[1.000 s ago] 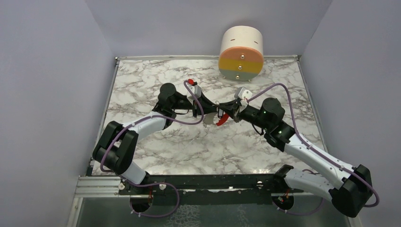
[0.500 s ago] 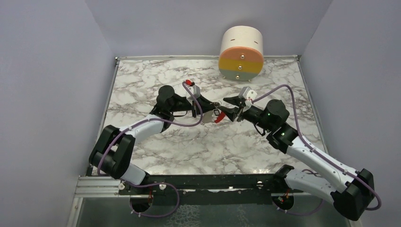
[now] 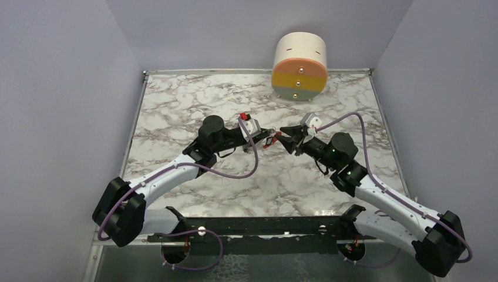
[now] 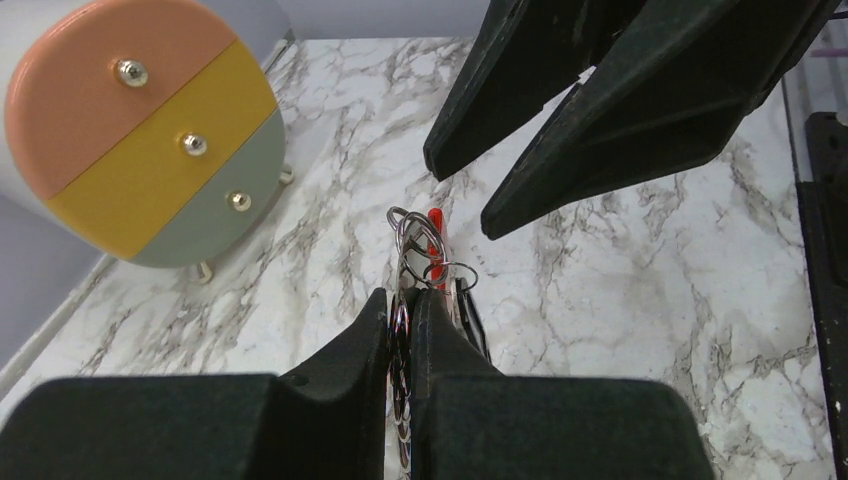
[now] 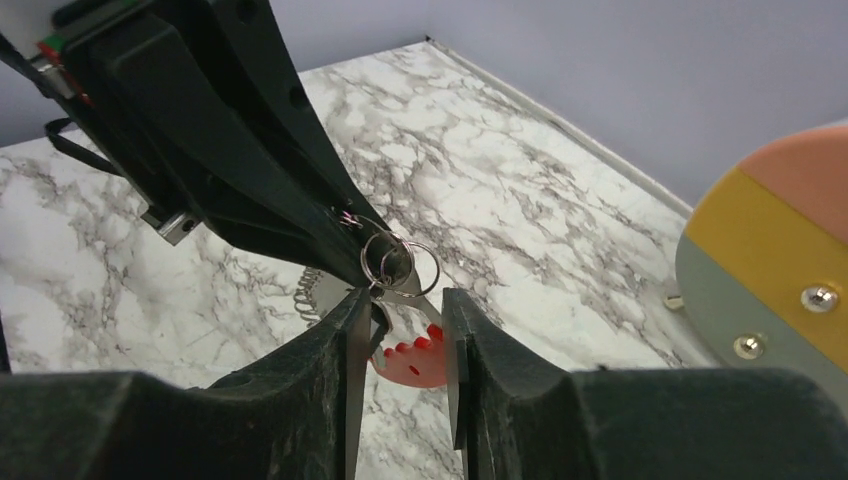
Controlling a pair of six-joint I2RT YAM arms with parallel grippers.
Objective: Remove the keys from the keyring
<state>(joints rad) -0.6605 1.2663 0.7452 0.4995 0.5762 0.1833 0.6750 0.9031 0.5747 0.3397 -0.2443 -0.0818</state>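
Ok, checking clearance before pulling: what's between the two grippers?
The keyring and its red clip, held by the left gripper, just short of the open right gripper; clearest from the right wrist.

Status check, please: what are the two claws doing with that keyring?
Left gripper shut on the keyring. Right gripper open, jaws empty. Drawer unit stands well clear behind.

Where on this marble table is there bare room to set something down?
The white marble table is bare along its far left, beside the left arm; at far right past the cream round drawer unit; and near the front between both arms. The middle is crowded: left claw and right claw meet at the silver chain keyring.
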